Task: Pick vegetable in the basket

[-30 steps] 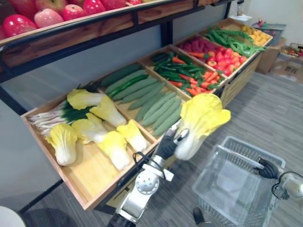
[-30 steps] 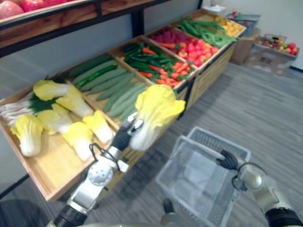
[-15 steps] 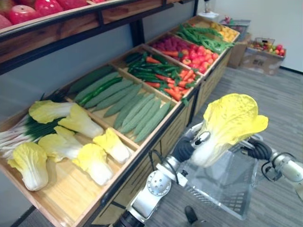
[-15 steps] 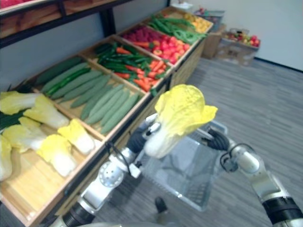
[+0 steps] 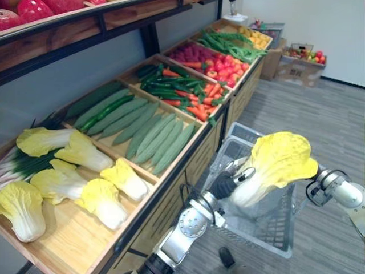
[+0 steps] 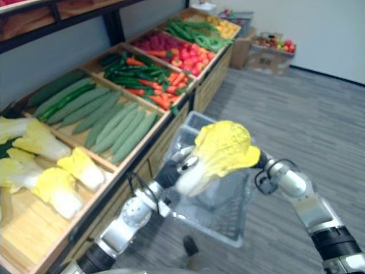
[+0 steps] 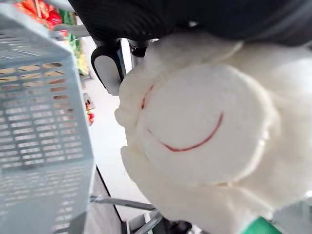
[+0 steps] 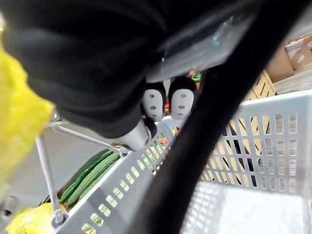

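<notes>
Left hand [image 5: 223,184] has its fingers closed round the white stem of a napa cabbage [image 5: 276,162], holding it tilted, yellow leaves uppermost. The cabbage hangs over the open top of the grey plastic basket [image 5: 259,225]. Right hand [image 8: 156,102] curls its fingers round the basket's wire handle [image 8: 43,165]. Beyond, wooden crates [image 5: 74,251] hold more cabbages [image 5: 97,194], then cucumbers [image 5: 154,134].

We face a long slanted wooden display stand [image 5: 247,96] along the left, its grey back wall [image 5: 68,77], grey plank floor [image 5: 325,117] right, white wall [image 5: 325,23] far.
</notes>
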